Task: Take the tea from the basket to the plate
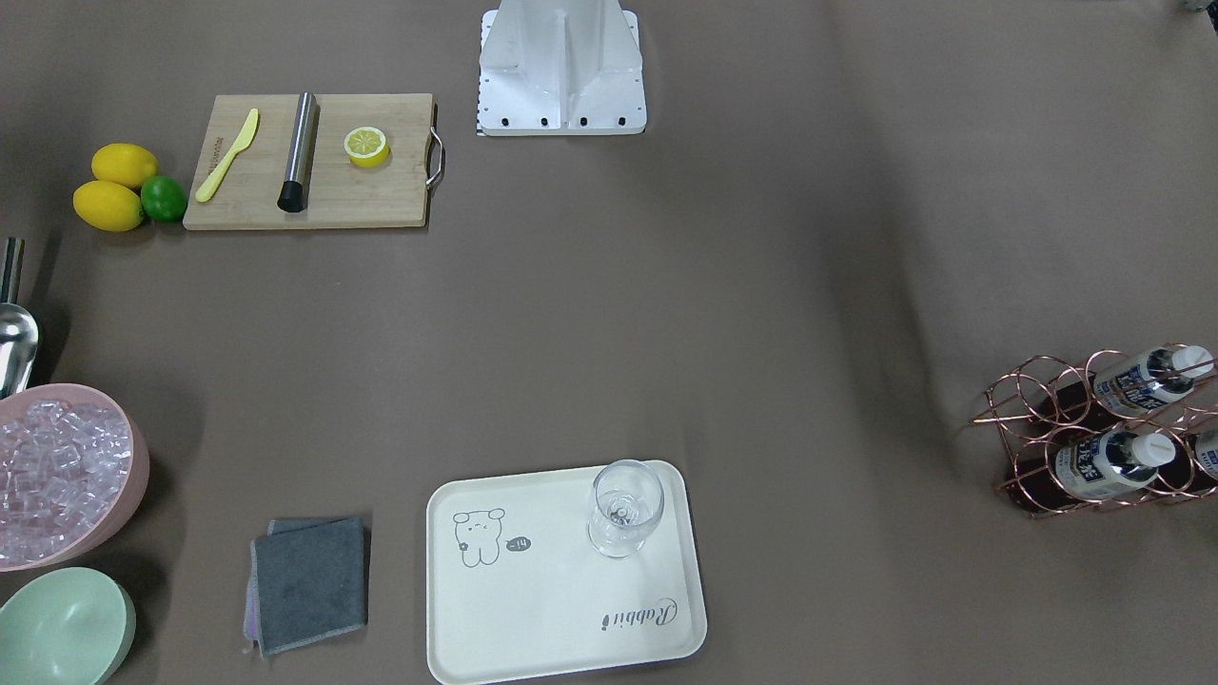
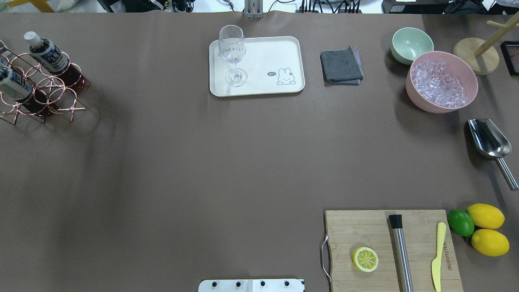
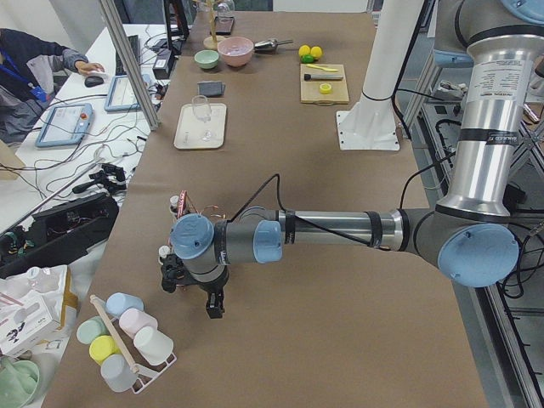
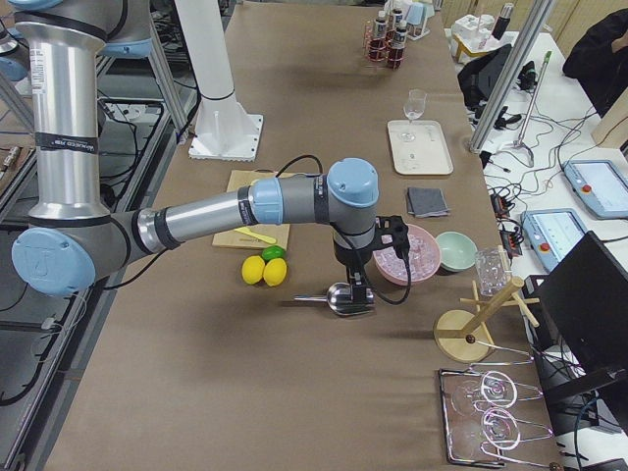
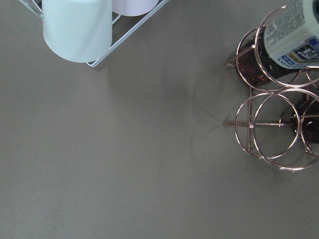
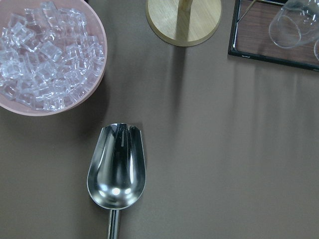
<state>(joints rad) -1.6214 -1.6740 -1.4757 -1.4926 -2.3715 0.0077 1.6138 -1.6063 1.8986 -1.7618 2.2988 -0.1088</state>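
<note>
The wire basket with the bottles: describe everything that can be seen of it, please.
The basket is a rose-gold, metal-looking wire carrier of round rings joined in a cluster. It stands on the brown table cover, at the far corner on the robot's left. Two tea bottles with white caps, pale labels and dark liquid sit in its rings, and a third is cut off at the frame edge. The rings toward the table's middle are empty. In the overhead and front views nothing else touches it.

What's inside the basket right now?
Two tea bottles sit in rings of the basket; a third is cut off by the front-facing view's edge. The other rings in view are empty. In the left side view the left arm covers most of it.
</note>
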